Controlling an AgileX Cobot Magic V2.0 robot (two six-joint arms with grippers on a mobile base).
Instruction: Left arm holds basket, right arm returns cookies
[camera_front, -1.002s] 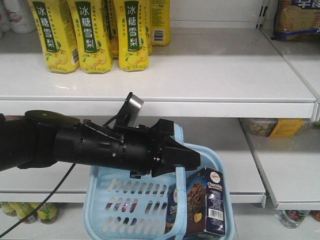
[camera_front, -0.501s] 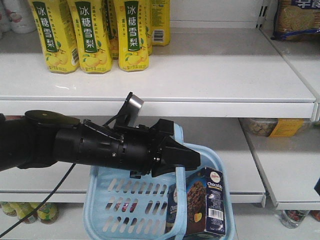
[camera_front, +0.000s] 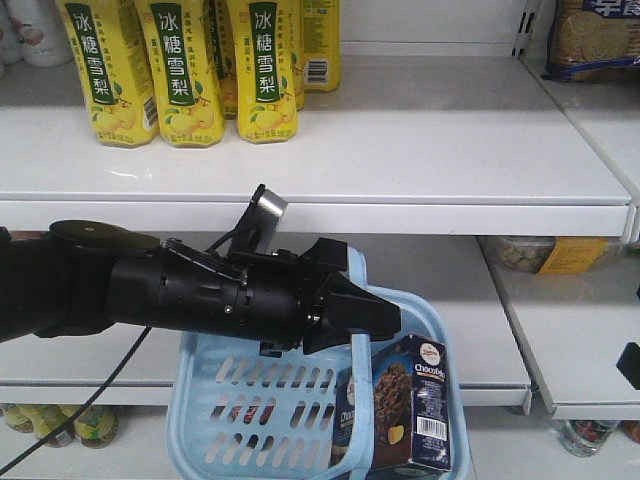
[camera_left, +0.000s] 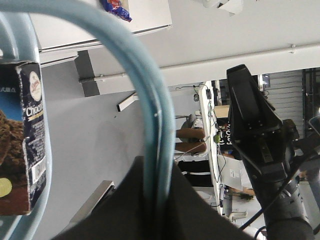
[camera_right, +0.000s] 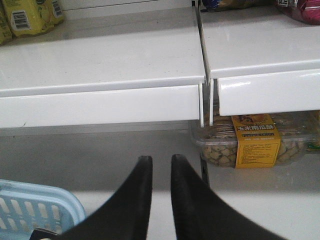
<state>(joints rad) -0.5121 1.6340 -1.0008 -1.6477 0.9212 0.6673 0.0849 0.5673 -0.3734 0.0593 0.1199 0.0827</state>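
Note:
The light blue basket (camera_front: 290, 420) hangs in front of the lower shelf by its handle (camera_left: 125, 60). My left gripper (camera_front: 388, 320) is shut on the top of that handle, and in the left wrist view the left gripper (camera_left: 159, 170) pinches the blue bar. The cookies (camera_front: 412, 405) stand upright in the basket's right end; the cookies box (camera_left: 22, 150) shows at the left edge there. My right gripper (camera_right: 158, 159) is slightly open with nothing between its fingers, right of the basket corner (camera_right: 45, 205). Only a dark part of the right arm (camera_front: 630, 365) shows at the front view's right edge.
Yellow drink bottles (camera_front: 180, 70) stand on the upper shelf (camera_front: 420, 150) at the left. A biscuit packet (camera_front: 598, 35) lies top right. A clear snack tub with a yellow label (camera_right: 252, 142) sits under the shelf at the right. More bottles (camera_front: 60, 420) stand at bottom left.
A dark part of the right arm has come into the front view at the right edge and grown larger. The left arm, basket and cookies have not moved.

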